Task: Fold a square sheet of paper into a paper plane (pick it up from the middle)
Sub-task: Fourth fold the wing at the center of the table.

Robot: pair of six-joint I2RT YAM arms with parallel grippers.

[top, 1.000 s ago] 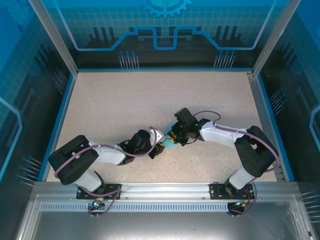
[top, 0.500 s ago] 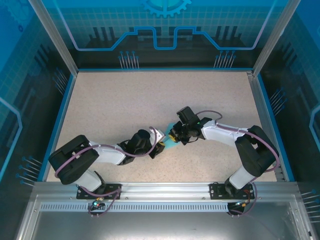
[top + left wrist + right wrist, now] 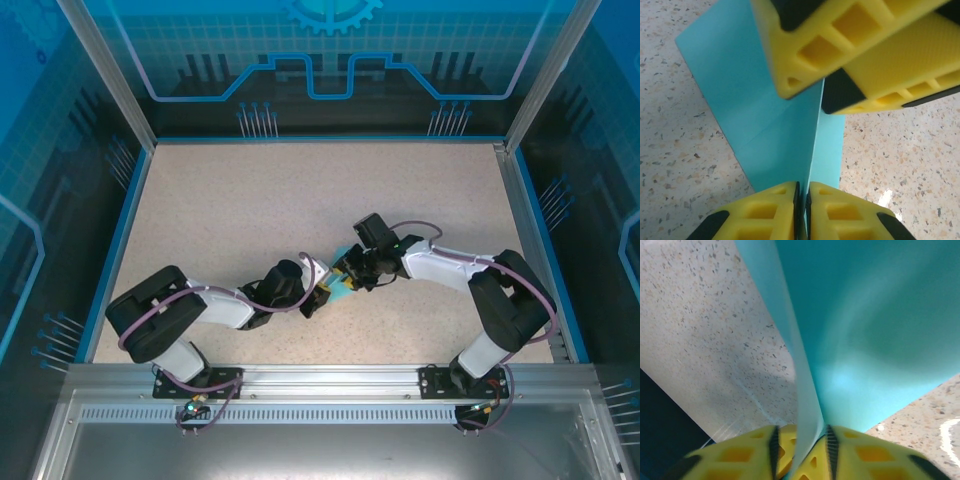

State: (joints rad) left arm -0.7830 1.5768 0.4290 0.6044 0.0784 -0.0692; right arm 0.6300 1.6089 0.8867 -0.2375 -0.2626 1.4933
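The left hand [image 3: 802, 202], pinched shut on the near edge of the square sheet of paper [image 3: 765, 115], looks like the one firm hold. A tug or twist there could tear the thin sheet, let it slip or crease it off-line. Beyond it, the right hand [image 3: 801, 442] stands partly open, straddling the raised fold without clamping, so the flap may spring flat. The sheet lies between both hands, partly flat on the tabletop [image 3: 250, 200], toward its near edge, midway across.
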